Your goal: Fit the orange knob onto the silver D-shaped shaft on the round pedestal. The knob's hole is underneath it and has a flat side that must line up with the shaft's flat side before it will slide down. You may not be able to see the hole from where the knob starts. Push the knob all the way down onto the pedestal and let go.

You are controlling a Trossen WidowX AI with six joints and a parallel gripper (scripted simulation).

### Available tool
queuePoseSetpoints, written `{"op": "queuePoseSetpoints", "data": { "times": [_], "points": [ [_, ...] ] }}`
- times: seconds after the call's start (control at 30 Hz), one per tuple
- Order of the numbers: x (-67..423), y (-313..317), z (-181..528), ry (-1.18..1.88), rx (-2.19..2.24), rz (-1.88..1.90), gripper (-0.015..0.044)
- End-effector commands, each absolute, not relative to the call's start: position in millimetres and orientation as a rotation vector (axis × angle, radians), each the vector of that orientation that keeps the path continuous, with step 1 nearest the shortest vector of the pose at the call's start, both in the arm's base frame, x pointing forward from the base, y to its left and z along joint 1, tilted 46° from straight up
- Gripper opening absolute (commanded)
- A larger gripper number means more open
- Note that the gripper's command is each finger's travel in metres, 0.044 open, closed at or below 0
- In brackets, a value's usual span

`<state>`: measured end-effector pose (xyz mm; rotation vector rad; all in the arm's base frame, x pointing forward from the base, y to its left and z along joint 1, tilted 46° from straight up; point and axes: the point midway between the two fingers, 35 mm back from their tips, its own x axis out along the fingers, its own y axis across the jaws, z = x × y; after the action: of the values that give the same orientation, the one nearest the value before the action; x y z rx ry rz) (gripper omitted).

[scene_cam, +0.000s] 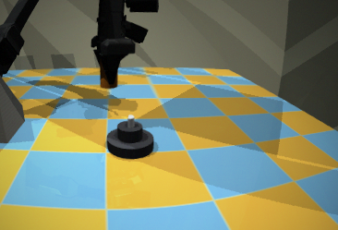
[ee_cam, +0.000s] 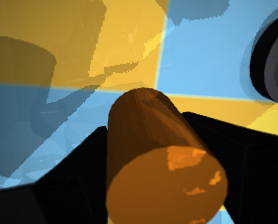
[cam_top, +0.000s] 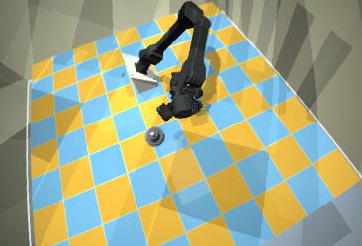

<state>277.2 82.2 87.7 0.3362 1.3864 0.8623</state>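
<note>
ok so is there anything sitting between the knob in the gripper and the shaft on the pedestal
Nothing visible does. The gripper holds the orange knob low over the checkered floor, behind the round pedestal with its silver shaft. The floor between them shows only tiles and shadows.

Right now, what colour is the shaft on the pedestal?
Silvery white, against the dark grey pedestal. The shaft shows best in the exterior view.
</note>
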Motion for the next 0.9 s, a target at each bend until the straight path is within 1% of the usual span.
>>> {"op": "queuePoseSetpoints", "data": {
  "times": [0.0, 0.4, 0.77, 0.87],
  "points": [
    [277.0, 96.5, 71.1, 1.395, 0.349, 0.863, 0.0],
    [278.0, 133.2, 38.2, 1.39, 0.358, 0.88, 0.0],
    [278.5, 135.1, 39.1, 1.39, 0.358, 0.88, 0.0],
    [278.5, 133.9, 40.4, 1.385, 0.351, 0.881, 0.0079]
  ]
}}
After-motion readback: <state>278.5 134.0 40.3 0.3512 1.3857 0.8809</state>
